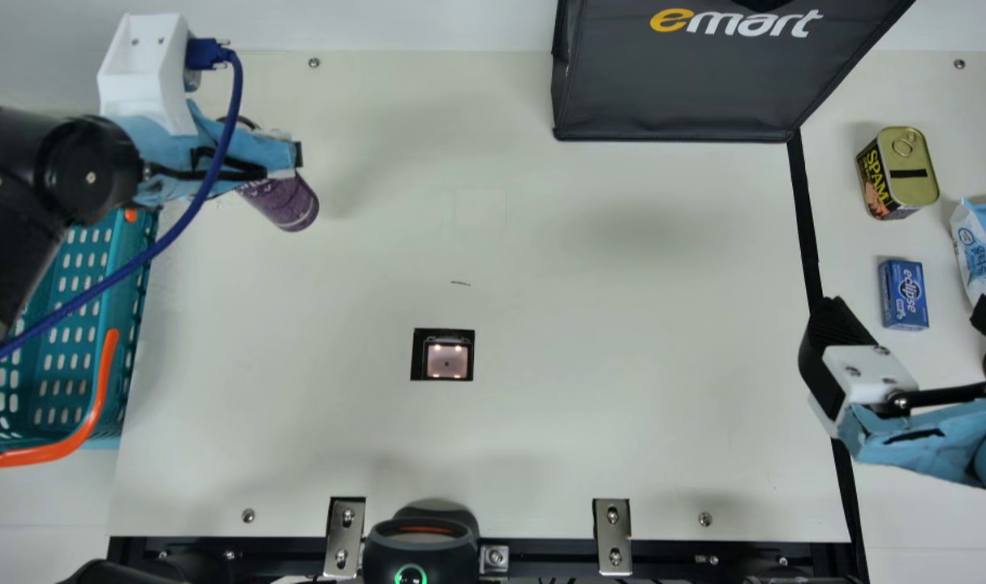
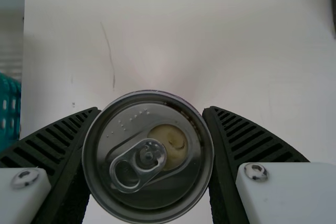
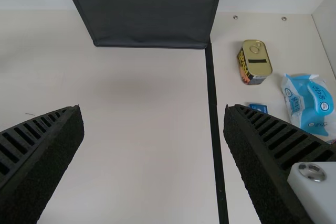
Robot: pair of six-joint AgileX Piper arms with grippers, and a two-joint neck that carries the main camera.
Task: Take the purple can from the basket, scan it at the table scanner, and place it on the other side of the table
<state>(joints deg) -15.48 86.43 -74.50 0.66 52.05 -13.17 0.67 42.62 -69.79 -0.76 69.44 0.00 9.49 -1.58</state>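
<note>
Evidently, to the right of the square black-framed table scanner (image 1: pixel 446 357), the black ribbed right gripper (image 1: pixel 908 310) is left empty and spread wide, while beyond the scanner, leftward, the tilted cylindrical purple metal can (image 1: pixel 286 201) is clasped by the matching left gripper (image 1: pixel 286 156), parted to its width.

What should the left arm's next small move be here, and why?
Probably ease the purple can toward the lit table scanner: the left gripper holds it clear of the basket, but it is not over the scanner.
</note>
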